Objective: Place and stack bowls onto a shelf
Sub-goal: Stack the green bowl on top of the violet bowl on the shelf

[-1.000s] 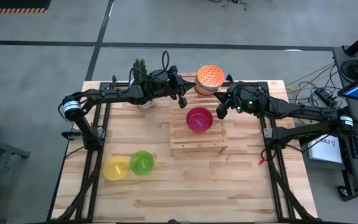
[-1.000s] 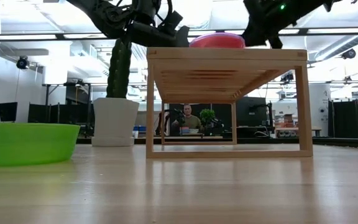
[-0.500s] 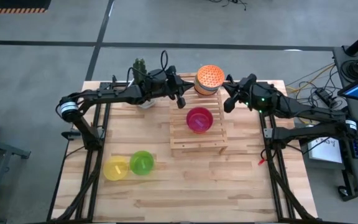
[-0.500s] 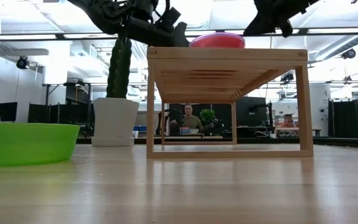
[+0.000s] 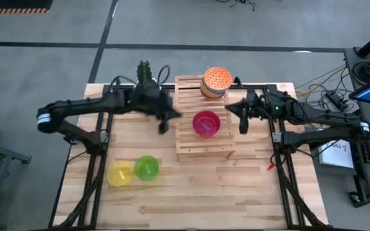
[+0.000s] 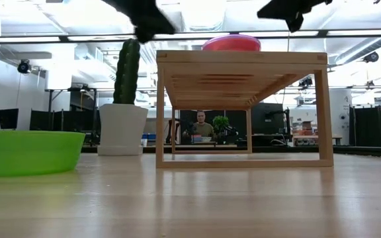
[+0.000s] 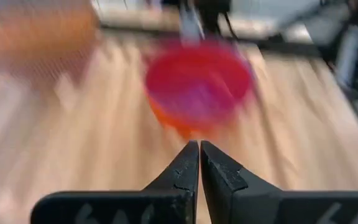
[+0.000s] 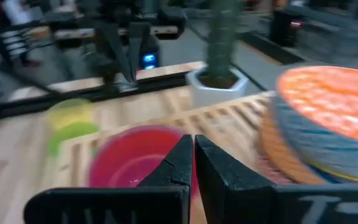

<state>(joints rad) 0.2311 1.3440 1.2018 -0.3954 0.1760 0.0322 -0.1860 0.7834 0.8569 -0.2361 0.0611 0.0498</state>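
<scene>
We count a stack of bowls (image 5: 214, 82) and a red bowl (image 5: 205, 123) on the shelf (image 5: 188, 146). The yellow bowl (image 5: 119, 174) and green bowl (image 5: 146, 167) wait on the worktop (image 5: 198, 192). Both left gripper (image 5: 164, 124) and right gripper (image 5: 241, 122) carry nothing, jaws closed.

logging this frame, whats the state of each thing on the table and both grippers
left gripper: shut, empty, beside the shelf
right gripper: shut, empty, beside the shelf
shelf: upright on the table
pink-red bowl: upright on the shelf
lattice-topped bowl stack: at the shelf's far end
yellow bowl: on the table, touching the green
green bowl: on the table
cactus pot: upright
</scene>
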